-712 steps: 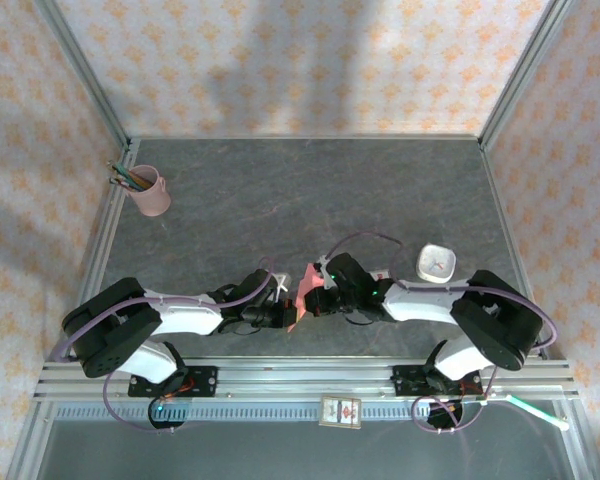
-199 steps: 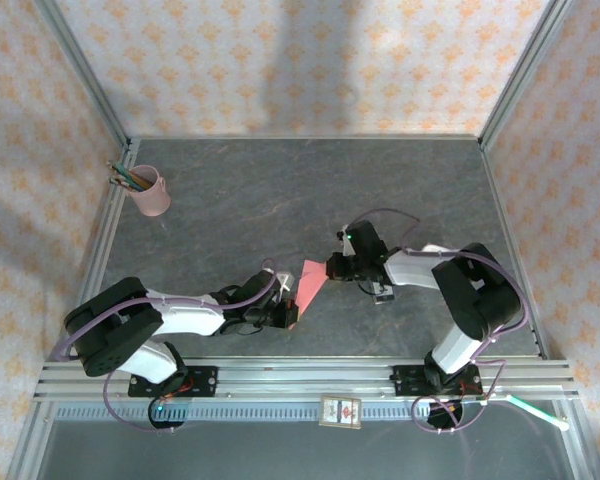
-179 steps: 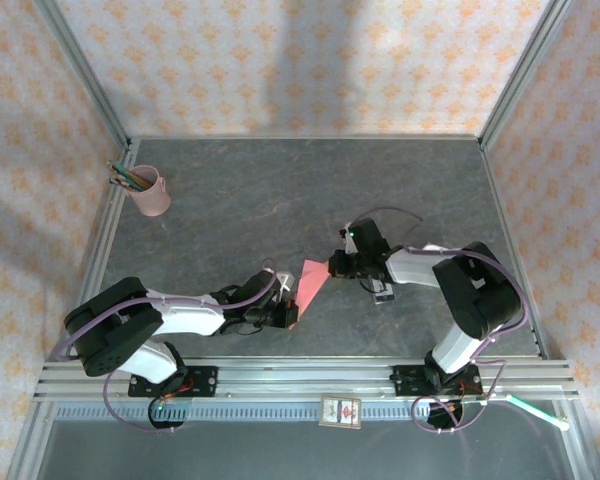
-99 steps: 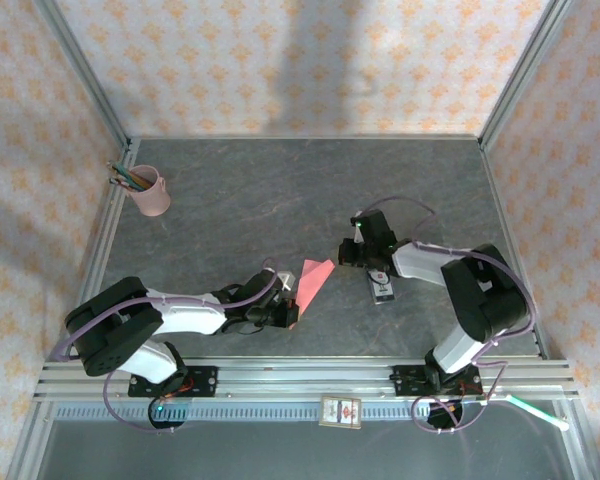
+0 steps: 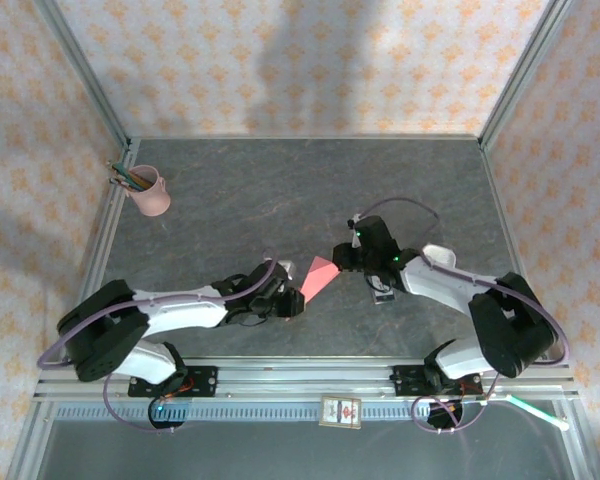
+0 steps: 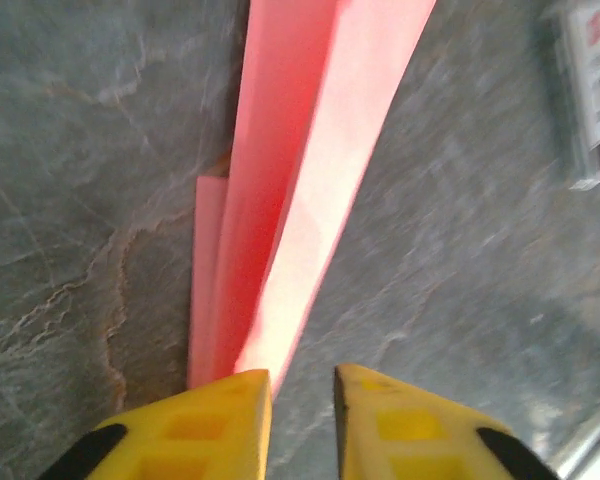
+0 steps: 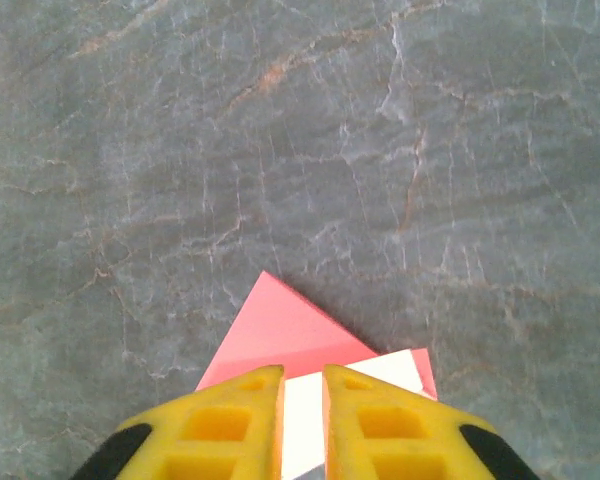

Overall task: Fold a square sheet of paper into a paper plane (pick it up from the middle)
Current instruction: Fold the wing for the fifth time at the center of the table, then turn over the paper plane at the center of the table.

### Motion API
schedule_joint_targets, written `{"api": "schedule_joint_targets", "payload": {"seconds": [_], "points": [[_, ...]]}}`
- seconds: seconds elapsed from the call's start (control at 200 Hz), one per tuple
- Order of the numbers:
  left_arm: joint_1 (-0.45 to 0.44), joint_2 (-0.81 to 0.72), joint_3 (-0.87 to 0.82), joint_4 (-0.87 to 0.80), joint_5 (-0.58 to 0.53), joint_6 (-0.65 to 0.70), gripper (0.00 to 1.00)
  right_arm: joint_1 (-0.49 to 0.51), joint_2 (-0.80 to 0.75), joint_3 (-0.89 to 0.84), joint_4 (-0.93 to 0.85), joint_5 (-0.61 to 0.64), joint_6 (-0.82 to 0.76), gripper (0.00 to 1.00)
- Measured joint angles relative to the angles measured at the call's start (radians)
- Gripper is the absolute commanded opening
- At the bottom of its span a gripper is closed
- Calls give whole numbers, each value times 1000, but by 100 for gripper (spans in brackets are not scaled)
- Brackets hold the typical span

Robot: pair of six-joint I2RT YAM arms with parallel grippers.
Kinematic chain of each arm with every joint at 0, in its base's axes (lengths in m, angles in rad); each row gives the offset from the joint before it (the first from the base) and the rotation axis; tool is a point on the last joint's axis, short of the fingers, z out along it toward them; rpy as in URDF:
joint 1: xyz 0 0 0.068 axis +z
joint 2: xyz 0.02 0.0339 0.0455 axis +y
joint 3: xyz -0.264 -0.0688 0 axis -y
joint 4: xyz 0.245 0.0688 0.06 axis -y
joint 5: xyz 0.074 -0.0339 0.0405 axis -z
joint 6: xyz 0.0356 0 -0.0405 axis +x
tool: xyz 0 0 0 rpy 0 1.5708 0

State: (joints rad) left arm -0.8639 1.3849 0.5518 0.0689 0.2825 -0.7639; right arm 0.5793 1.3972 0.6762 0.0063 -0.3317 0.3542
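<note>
The salmon-pink paper, folded into a narrow creased shape, lies between the two arms on the dark table. In the left wrist view the paper runs away from me, one flap raised, and its near end goes in under my left finger. My left gripper does not hold that end; there is a clear gap between its fingertips. My right gripper sits over the paper's far right corner. Its fingers are nearly together, and the paper lies flat beneath them.
A small white-and-black box lies just right of the paper, under the right forearm. A pink pencil cup stands at the far left. Metal frame rails edge the table, with patterned walls behind.
The right gripper drew back from the paper's tip half a second ago and has now come back over its right corner. The left arm has pushed forward, its elbow dropping, and the paper shifted slightly.
</note>
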Motion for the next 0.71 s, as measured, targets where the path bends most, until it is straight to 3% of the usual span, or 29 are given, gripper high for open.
{"api": "schedule_joint_targets", "payload": {"seconds": [0.035, 0.095, 0.33, 0.486, 0.706], "points": [[3, -38, 0, -11, -16, -3, 39, 11, -10, -7, -4, 8, 18, 28], [17, -104, -2, -29, -46, -3, 43, 35, -16, -12, -7, 26, 55, 44], [153, -288, -59, -60, -129, -2, 50, 207, 31, -8, 2, 106, 199, 76], [164, -302, -77, -74, -141, 6, 51, 274, 132, 21, 6, 159, 294, 81], [164, -287, -103, -66, -130, 6, 51, 322, 196, 80, -46, 270, 377, 77]]}}
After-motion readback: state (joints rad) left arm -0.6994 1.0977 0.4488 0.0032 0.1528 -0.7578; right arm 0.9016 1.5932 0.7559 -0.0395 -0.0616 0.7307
